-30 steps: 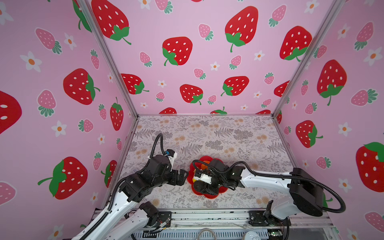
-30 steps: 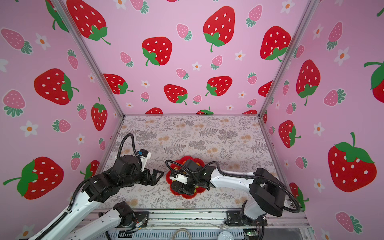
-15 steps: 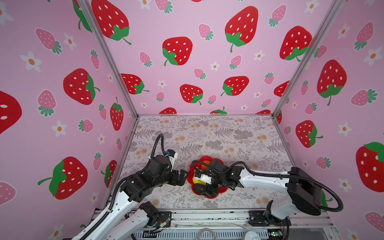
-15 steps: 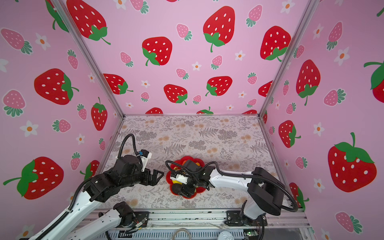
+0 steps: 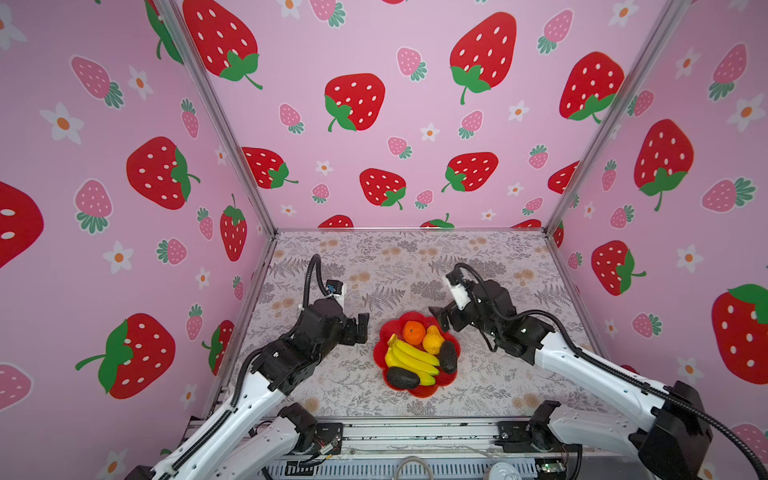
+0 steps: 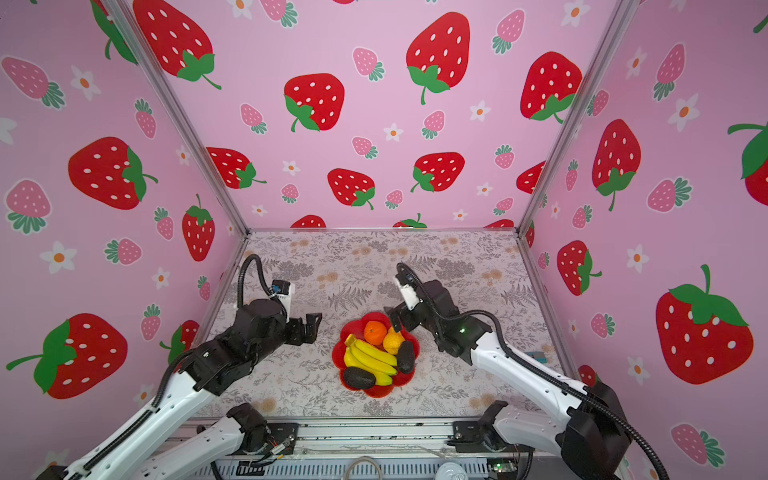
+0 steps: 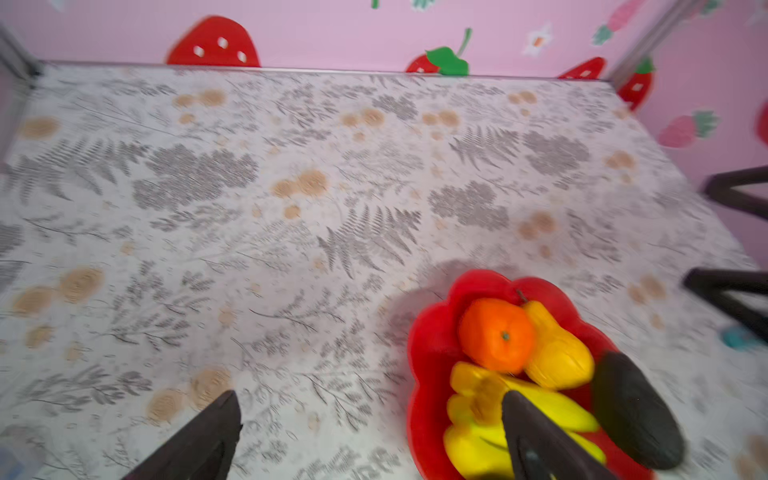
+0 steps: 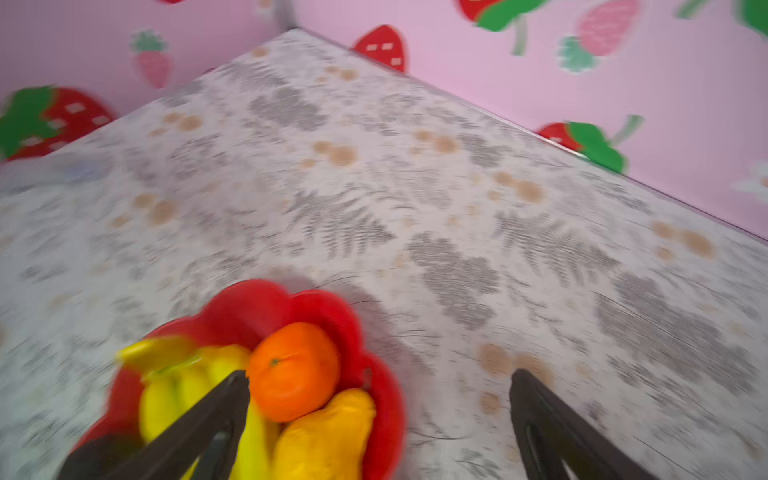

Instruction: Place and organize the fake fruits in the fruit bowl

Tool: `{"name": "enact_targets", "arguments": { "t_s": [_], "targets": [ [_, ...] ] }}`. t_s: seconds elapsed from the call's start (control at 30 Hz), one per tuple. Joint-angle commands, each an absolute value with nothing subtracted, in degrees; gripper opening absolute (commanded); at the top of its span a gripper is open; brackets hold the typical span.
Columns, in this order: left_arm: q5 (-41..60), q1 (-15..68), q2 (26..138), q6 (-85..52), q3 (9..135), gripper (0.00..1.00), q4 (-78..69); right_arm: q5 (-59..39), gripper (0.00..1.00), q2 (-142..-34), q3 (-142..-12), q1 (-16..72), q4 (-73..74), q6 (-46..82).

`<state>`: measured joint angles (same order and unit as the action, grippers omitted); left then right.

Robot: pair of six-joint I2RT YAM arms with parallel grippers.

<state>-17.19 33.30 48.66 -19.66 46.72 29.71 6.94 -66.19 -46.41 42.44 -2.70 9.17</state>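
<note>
Fruits [image 5: 411, 353] lie packed inside bowl [image 5: 379, 353], seemingly wedged against rolling; left gripper [image 5: 358, 328] and right gripper [image 5: 439, 318] stand wide, empty.

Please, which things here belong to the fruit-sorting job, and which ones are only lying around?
Part of the job: red bowl, banana bunch, orange, yellow pear, far avocado, near avocado; all fruits lie in the bowl.

Only lying about: flowered table cover, printed wall strawberries, small teal bit, too small to identify.
</note>
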Motion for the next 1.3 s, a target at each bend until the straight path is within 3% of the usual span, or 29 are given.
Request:
{"name": "enact_targets", "arguments": {
  "t_s": [0.0,0.13,0.27,0.47,0.63,0.8,0.97,1.13,1.17,1.27],
  "targets": [
    [-36.94,28.21,57.37,-17.09,47.16,0.99,17.59,19.47,0.99,-66.55,-42.51,30.94,5.07,18.72],
    [-42.43,22.00,66.00,-18.15,41.97,0.99,4.51,15.77,0.99,-65.03,-32.69,16.37,21.77,22.50],
    [-48.16,18.96,72.20,-8.61,36.34,0.99,-12.77,22.23,0.99,-66.57,-27.62,10.39,29.71,16.30],
    [-30.34,8.49,81.98,-1.78,28.16,0.99,-35.51,22.60,0.99,-74.10,-22.32,8.76,41.86,7.65],
    [-16.44,1.75,88.78,-5.05,23.18,0.99,-49.61,17.39,0.99,-81.54,-17.59,8.55,59.98,3.21],
    [-9.98,1.76,88.28,-2.06,23.46,1.00,-48.19,13.61,0.99,-89.36,-18.10,8.01,67.24,1.23],
    [-7.93,5.27,87.70,3.34,17.42,0.97,-58.78,9.58,0.99,-88.64,-17.71,6.50,66.43,1.37],
    [-11.91,3.39,88.89,-0.76,24.24,0.97,-48.02,9.40,0.99,-88.92,-17.67,6.56,66.84,1.16],
    [-8.67,0.81,89.07,-3.32,26.35,0.97,-43.26,9.43,0.99,-88.86,-17.67,6.55,66.88,1.15],
    [-7.41,0.06,88.03,-3.28,23.46,0.97,-47.36,9.55,0.99,-88.86,-17.58,6.63,67.02,1.09]
  ]
}}
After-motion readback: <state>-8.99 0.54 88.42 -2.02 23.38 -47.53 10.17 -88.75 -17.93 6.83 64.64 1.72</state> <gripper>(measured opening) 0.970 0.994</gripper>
